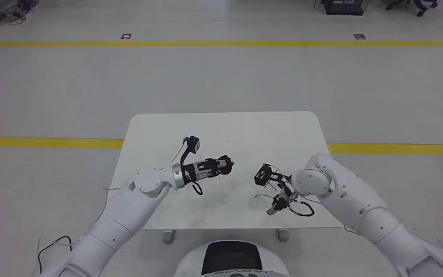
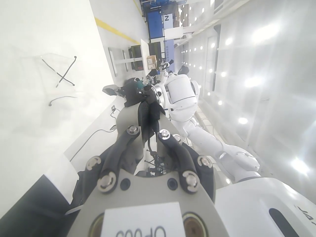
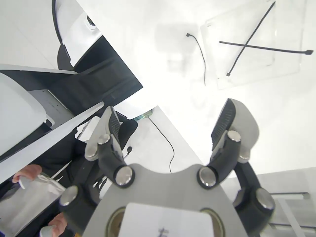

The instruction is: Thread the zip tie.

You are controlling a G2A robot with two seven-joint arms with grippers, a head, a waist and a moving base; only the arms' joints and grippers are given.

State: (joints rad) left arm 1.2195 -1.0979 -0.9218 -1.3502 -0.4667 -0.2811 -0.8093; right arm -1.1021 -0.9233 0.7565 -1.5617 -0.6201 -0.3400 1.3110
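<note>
Though viewed close up, cannot confirm any hold between the pressed-together pads of left gripper (image 2: 148, 110), held over middle of table (image 1: 228, 131). Found loose zip tie (image 3: 201, 57) flat on bare table, slightly bowed, long axis along edge of clear sheet (image 3: 284, 20), tail near its corner. Noted two crossed zip ties (image 3: 244, 46) on sheet. Found right gripper (image 3: 170, 107) spread wide, empty, table edge visible between fingers.

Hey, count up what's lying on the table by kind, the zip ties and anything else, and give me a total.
Clear tray: 1
Black zip ties: 3, two crossed on the tray, one loose on the table beside it
Total: 4
</note>
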